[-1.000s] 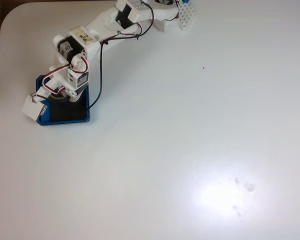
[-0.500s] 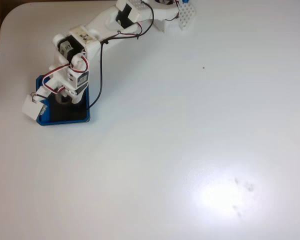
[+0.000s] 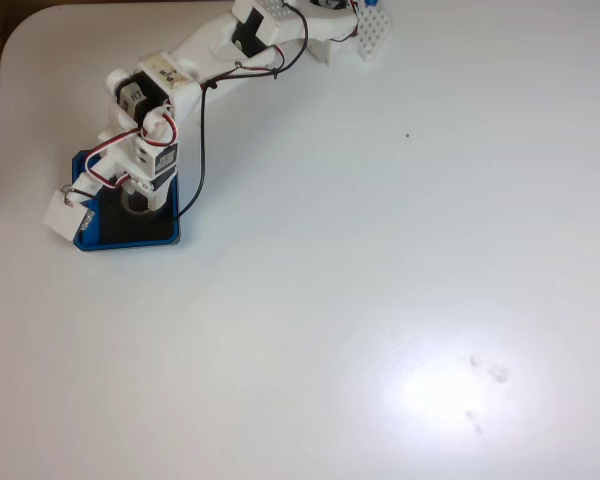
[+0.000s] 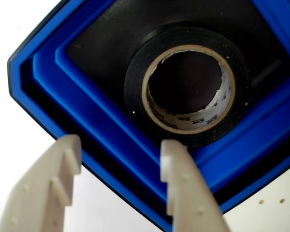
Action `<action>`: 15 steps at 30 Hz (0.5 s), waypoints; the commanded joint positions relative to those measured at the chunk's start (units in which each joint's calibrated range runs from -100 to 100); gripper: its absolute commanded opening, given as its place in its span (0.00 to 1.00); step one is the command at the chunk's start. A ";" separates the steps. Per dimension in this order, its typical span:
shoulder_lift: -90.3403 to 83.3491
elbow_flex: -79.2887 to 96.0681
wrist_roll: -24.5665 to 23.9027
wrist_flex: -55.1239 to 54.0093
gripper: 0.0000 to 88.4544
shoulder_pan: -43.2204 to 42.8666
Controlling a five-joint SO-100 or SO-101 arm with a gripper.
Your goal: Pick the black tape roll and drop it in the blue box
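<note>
Fixed view. The white arm [image 3: 195, 60] reached from the table's [image 3: 380, 300] top edge down to the blue box [image 3: 170, 236] near the left side. The gripper [image 3: 130, 200] hung over the box's black floor, its wrist housing covering the upper part of the tray. A pale ring directly beneath the claw may have been the black tape roll [image 3: 136, 204]; the view was too small to be sure.

Wrist view. The two pale fingers [image 4: 183, 188] of the gripper [image 4: 121, 157] stood spread apart, with nothing between them. Just beyond the fingertips lay the black tape roll [image 4: 135, 72], flat on the black floor of the blue box [image 4: 87, 116]. The roll was a broad dark band around a whitish cardboard core with faint print inside. It lay close against the box's stepped blue wall, near a corner.
</note>
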 commanded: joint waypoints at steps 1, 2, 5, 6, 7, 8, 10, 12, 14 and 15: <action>-5.06 -3.71 0.33 0.61 0.17 -0.89; -6.65 -3.17 -0.02 0.61 0.17 -0.99; -12.33 -0.57 0.15 0.61 0.17 -0.79; -14.51 1.14 0.15 0.53 0.17 -0.79; -16.76 3.20 0.15 0.12 0.17 -0.79; -19.11 5.81 0.15 -0.21 0.17 -0.79; -23.45 12.37 0.15 -0.29 0.17 -1.18; -27.63 19.65 0.07 -0.38 0.15 -1.47; -32.23 25.94 0.07 -1.20 0.13 -3.13; -34.49 28.81 0.07 -2.52 0.12 -4.31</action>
